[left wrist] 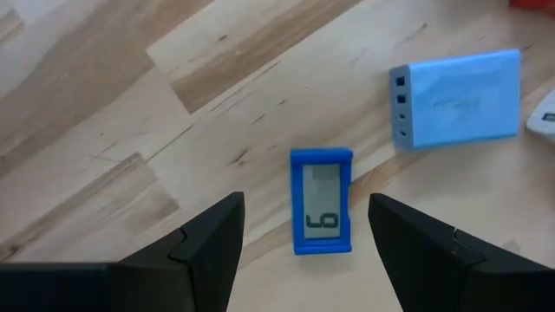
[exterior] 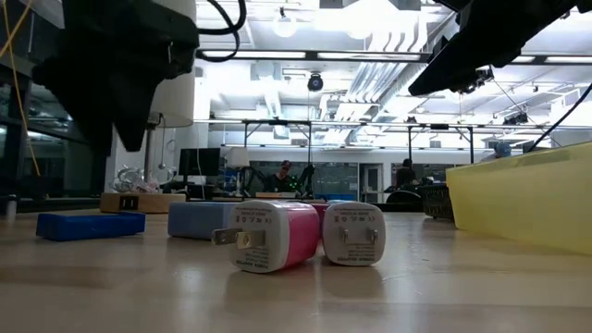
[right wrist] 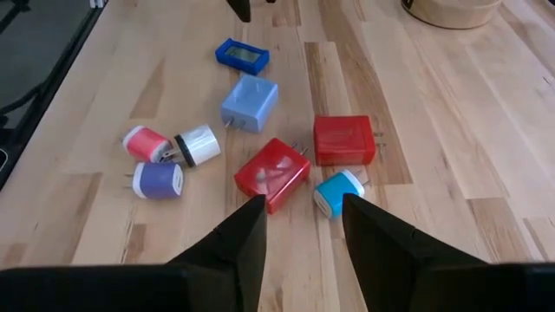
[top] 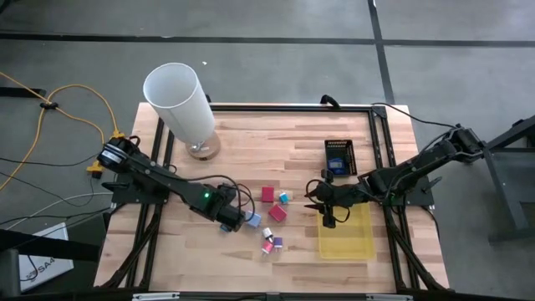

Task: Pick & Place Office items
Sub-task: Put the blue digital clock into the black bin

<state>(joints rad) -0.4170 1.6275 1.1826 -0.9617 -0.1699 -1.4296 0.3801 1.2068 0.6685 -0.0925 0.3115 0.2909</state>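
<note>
Several small office items lie mid-table: a flat blue display piece, a light blue block, two red blocks, a cyan plug, and pink, white and purple plugs. My left gripper hangs open above the blue display piece, a finger on either side, touching nothing. My right gripper is open, just right of the red blocks and the cyan plug, by the yellow tray.
A tall white cylinder stands on a round wooden base at the far left of the table. A black mesh basket with a blue item inside sits far right of centre. The yellow tray lies at the near right. Bare wood stretches along the near left edge.
</note>
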